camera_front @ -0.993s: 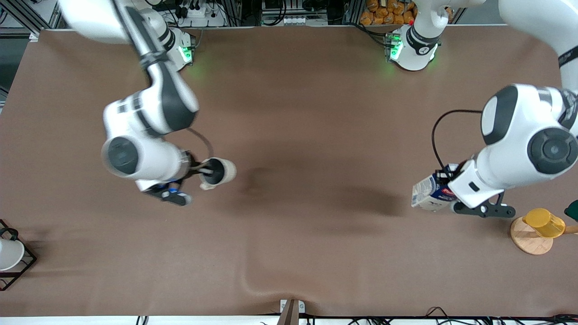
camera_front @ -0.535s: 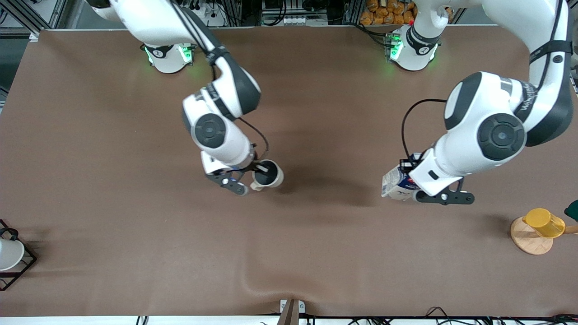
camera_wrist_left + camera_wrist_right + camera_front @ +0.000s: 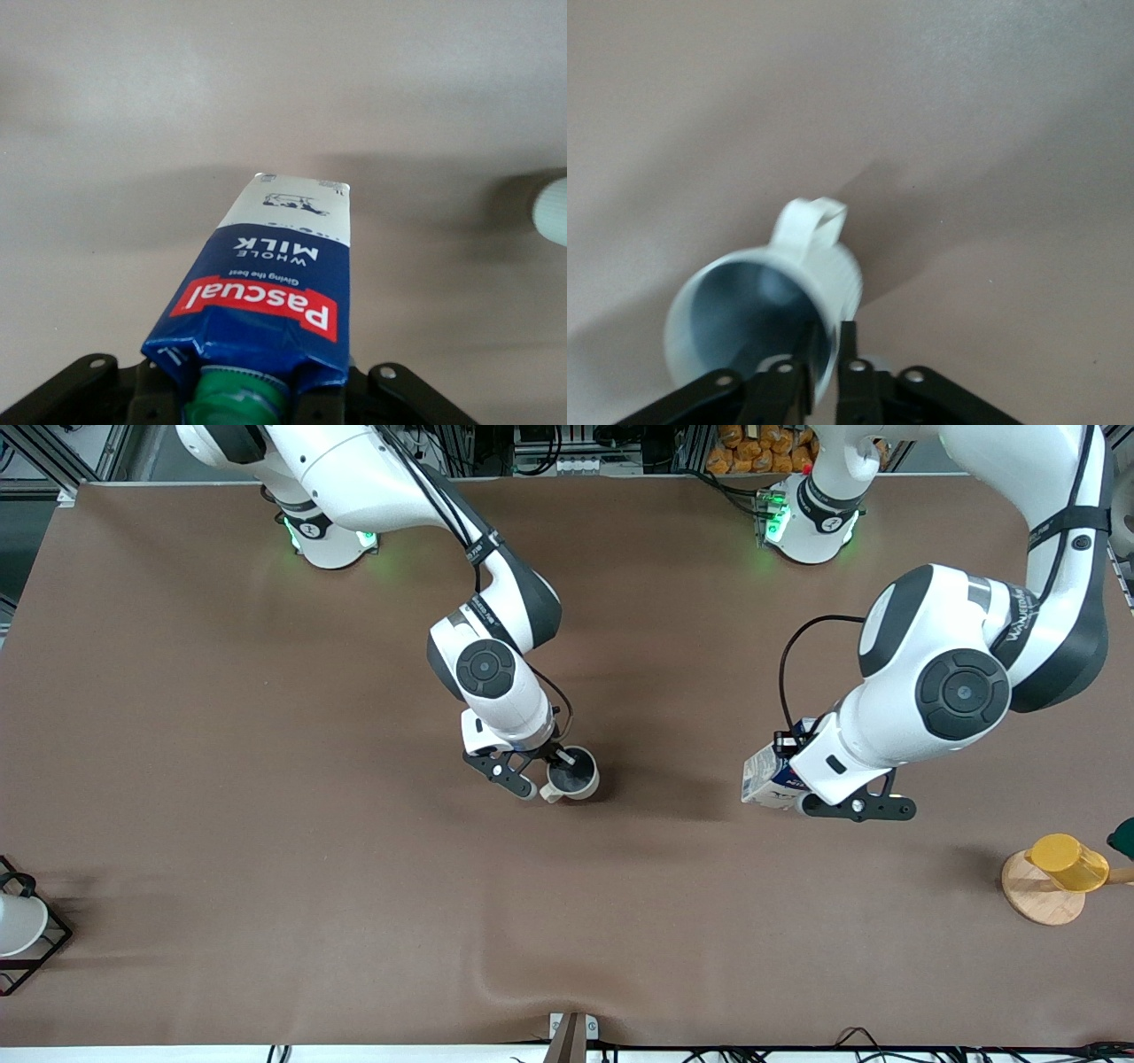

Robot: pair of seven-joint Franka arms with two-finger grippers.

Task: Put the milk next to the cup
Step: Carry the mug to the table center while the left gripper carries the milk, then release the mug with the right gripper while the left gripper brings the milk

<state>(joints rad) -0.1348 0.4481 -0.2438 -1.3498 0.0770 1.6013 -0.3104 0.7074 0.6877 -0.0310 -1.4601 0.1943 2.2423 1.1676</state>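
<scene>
Right tool [image 3: 556, 766] opening to let go of the cup [image 3: 573, 777] rim, one finger inside, one outside; cup over mid-counter [image 3: 266, 850]. Left tool [image 3: 802, 779] clamped on the cap end of the milk [image 3: 764, 782], carton tilted, over the counter at the cup's 3 o'clock, well apart. Yellow cup [image 3: 1067, 862] on wooden stand [image 3: 1036, 895] at milk's 4 o'clock.

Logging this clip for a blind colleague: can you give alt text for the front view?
Two arms are at work above the brown table: the right end effector is opening to let go of the cup's rim, and the left end effector holds the milk, well apart from it.
</scene>
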